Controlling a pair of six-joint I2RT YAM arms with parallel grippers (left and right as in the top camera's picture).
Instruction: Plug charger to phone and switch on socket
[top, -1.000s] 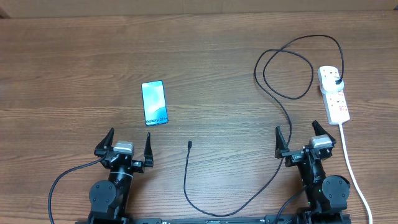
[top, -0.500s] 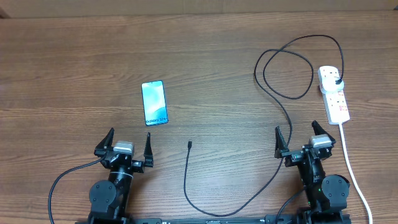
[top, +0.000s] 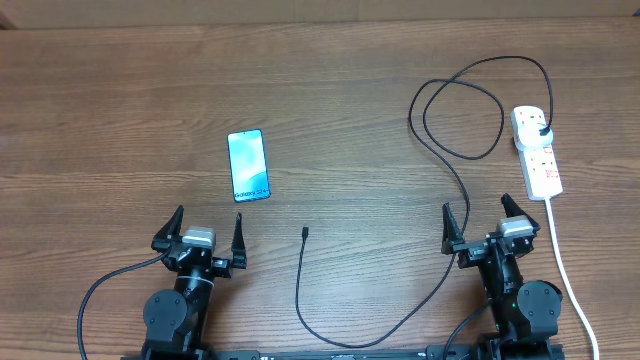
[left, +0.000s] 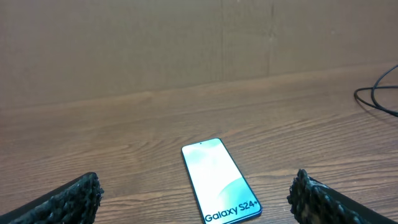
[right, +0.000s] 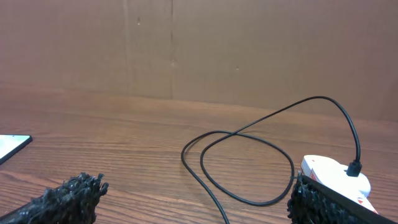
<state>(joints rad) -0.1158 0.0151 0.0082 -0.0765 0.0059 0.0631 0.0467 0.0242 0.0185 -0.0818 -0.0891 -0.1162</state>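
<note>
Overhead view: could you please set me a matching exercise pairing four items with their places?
1 phone
2 charger tip
3 socket
4 charger plug

A near the table's right edge
B on wood between left gripper and right gripper
C seated in the socket's far end
D just ahead of the left gripper

Pairs: 1-D, 2-B, 3-A, 4-C.
</note>
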